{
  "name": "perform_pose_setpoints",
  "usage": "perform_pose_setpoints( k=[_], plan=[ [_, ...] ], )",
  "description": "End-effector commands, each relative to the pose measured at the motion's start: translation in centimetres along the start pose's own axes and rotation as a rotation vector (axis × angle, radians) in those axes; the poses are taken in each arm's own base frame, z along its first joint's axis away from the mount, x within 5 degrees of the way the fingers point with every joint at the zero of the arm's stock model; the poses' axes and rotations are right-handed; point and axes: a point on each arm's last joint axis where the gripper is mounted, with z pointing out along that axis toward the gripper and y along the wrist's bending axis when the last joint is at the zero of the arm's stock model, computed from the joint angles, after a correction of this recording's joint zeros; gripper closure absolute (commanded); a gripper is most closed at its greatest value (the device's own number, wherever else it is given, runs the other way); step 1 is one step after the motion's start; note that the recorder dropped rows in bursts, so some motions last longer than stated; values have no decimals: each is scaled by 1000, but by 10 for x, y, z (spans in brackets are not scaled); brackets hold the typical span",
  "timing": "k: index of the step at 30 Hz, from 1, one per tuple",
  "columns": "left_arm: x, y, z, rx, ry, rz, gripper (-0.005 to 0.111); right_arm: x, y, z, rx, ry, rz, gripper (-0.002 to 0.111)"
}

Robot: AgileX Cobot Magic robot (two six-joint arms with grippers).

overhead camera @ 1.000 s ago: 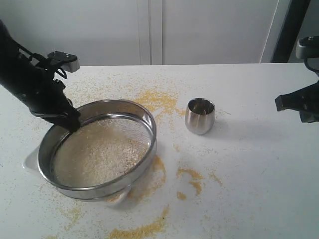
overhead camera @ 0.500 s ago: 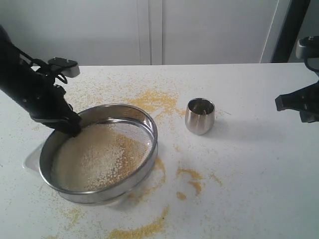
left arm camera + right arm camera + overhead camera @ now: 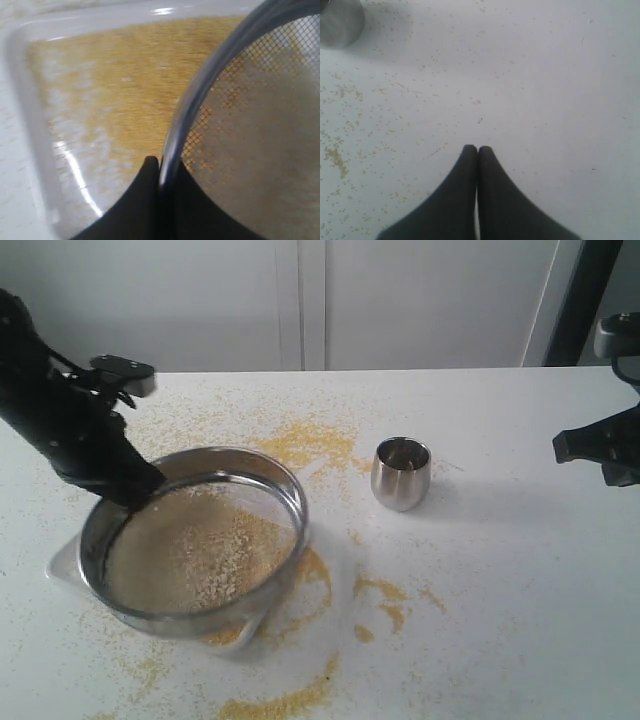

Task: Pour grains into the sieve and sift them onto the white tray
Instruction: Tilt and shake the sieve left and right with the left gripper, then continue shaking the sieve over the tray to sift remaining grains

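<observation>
The steel sieve (image 3: 285, 490) hangs tilted over the white tray (image 3: 62, 562), with whitish and yellow grains (image 3: 200, 550) lying on its mesh. My left gripper (image 3: 140, 488) is shut on the sieve's far-left rim. In the left wrist view the rim (image 3: 200, 80) runs between my black fingers (image 3: 145, 185), and fine yellow grains (image 3: 130, 85) coat the tray (image 3: 35, 150) beneath. My right gripper (image 3: 477, 149) is shut on nothing, held above bare table at the far right (image 3: 598, 448).
A small shiny steel cup (image 3: 401, 473) stands right of the sieve, its blurred edge also in the right wrist view (image 3: 340, 22). Yellow grain spills (image 3: 310, 440) lie scattered behind, beside and in front of the tray (image 3: 280, 702).
The sieve has been shaken: it shifted and tilted, and the grain layer thinned and turned more yellow as grains slid across the mesh. The right arm has not moved.
</observation>
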Motion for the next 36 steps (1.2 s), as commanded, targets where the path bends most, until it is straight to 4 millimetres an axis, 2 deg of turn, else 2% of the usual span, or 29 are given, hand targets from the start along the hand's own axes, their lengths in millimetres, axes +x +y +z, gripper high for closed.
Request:
perform_pose_setpoints(
  k=[1, 2, 5, 6, 7, 8, 9, 12, 14, 16, 19, 21, 22, 23, 26, 28, 30, 34, 36],
  plan=[
    [13, 50, -20, -69, -40, -296, 107, -1, -1, -2, 2, -18, 3, 108],
    [12, 45, -19, -33, -31, -258, 107, -1, -1, -2, 2, -18, 3, 108],
    [2, -4, -11, 135, -8, -35, 107, -1, -1, -2, 2, -18, 3, 108],
    [-2, -22, -7, 143, 2, 61, 107, -1, -1, -2, 2, -18, 3, 108],
    [-3, -26, -5, 104, 12, 103, 107, -1, -1, -2, 2, -18, 3, 108],
    [-3, -24, -4, 61, 15, 73, 107, -1, -1, -2, 2, -18, 3, 108],
    [-2, -14, -4, -11, 20, 38, 107, -1, -1, -2, 2, -18, 3, 108],
    [11, 33, -13, -153, 47, -141, 107, -1, -1, -2, 2, -18, 3, 108],
    [20, 51, -19, -152, 46, -260, 107, -1, -1, -2, 2, -18, 3, 108],
    [17, 42, -17, -68, 31, -251, 107, -1, -1, -2, 2, -18, 3, 108],
    [-1, -7, -9, 107, -21, -47, 107, -1, -1, -2, 2, -18, 3, 108],
    [-8, -36, -4, 143, -32, 63, 107, -1, -1, -2, 2, -18, 3, 108],
    [-8, -38, -2, 110, -27, 94, 107, -1, -1, -2, 2, -18, 3, 108],
    [-7, -32, -2, 66, -16, 80, 107, -1, -1, -2, 2, -18, 3, 108],
    [7, 17, -10, -96, 42, -96, 107, -1, -1, -2, 2, -18, 3, 108],
    [17, 39, -16, -99, 56, -200, 107, -1, -1, -2, 2, -18, 3, 108],
    [17, 35, -16, -54, 65, -159, 107, -1, -1, -2, 2, -18, 3, 108],
    [0, -16, -6, 59, 34, 22, 107, -1, -1, -2, 2, -18, 3, 108],
    [-3, -30, -3, 49, 35, 122, 107, -1, -1, -2, 2, -18, 3, 108]
  ],
)
